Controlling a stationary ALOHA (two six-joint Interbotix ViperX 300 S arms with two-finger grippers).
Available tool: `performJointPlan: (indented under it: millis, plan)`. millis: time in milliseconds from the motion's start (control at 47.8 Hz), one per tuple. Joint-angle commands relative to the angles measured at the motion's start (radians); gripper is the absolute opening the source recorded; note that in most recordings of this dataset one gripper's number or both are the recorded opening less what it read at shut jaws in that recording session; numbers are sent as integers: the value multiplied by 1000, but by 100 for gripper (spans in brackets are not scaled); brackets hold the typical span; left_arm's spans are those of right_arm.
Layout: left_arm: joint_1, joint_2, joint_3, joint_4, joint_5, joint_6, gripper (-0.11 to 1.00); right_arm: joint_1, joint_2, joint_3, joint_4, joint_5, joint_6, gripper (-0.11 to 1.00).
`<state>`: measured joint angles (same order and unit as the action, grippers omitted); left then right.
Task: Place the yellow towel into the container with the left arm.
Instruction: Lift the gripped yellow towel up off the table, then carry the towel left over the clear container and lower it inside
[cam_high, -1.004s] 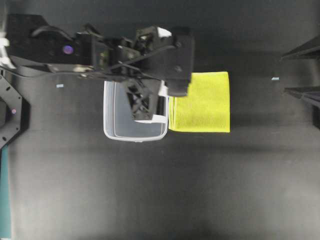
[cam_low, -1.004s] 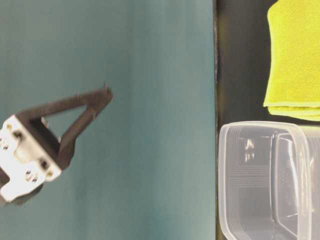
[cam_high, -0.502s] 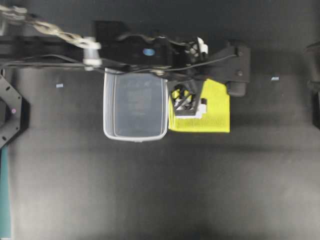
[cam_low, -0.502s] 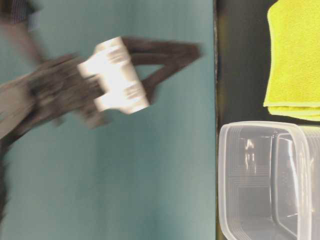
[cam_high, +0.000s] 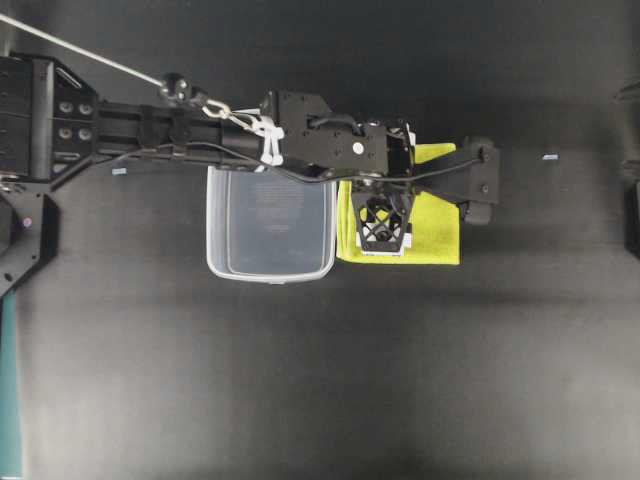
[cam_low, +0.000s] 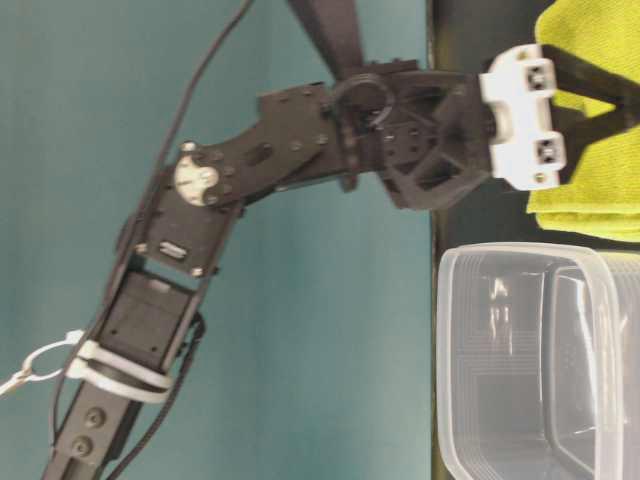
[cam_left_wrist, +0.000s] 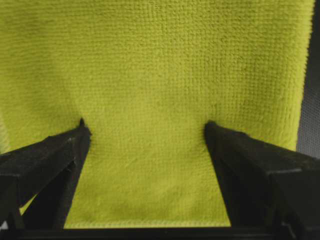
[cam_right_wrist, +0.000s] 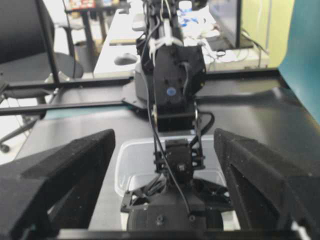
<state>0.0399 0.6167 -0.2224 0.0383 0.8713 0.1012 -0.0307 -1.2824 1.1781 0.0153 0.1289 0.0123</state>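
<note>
Now pressing wide-spread left hand (cam_left_wrist: 145, 132) onto yellow towel (cam_high: 435, 215), lying flat at three o'clock beside container (cam_high: 270, 225).

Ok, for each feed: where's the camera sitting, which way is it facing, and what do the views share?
Overhead: above the table, looking straight down on the left arm, the container and the yellow towel.
Table-level: low at the table edge, image turned sideways, showing the left gripper on the towel, with the container beside it.
Left wrist: looks down between its open fingers onto the towel.
Right wrist: faces across the table past the right gripper at the left arm.
Shared: the overhead and table-level views both show towel and container.
</note>
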Motion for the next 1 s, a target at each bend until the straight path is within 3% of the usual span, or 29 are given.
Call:
performJointPlan:
  millis: [0,167,418,481,628,795,983]
  plan:
    - [-8,2,3,5,-25,-14,90,-3,6,-18,2,-11,3,77]
    - [-15,8,29,3,-25,-38,81,-3,5,-20,2,-11,5,77]
    - [-35,-5,18,3,-23,-29,17,-3,2,-17,2,8,5,76]
    - [-37,-25,0,5,-12,-29,7,-3,-2,-18,2,15,3,76]
    - [-37,-86,-63,3,29,-2,7,-3,-11,-20,2,17,3,76]
    - [-37,-215,-138,3,156,58,7,-3,-15,-21,2,17,6,76]
    - [-34,-390,-109,5,318,66,7,-3,-17,-20,2,17,5,76]
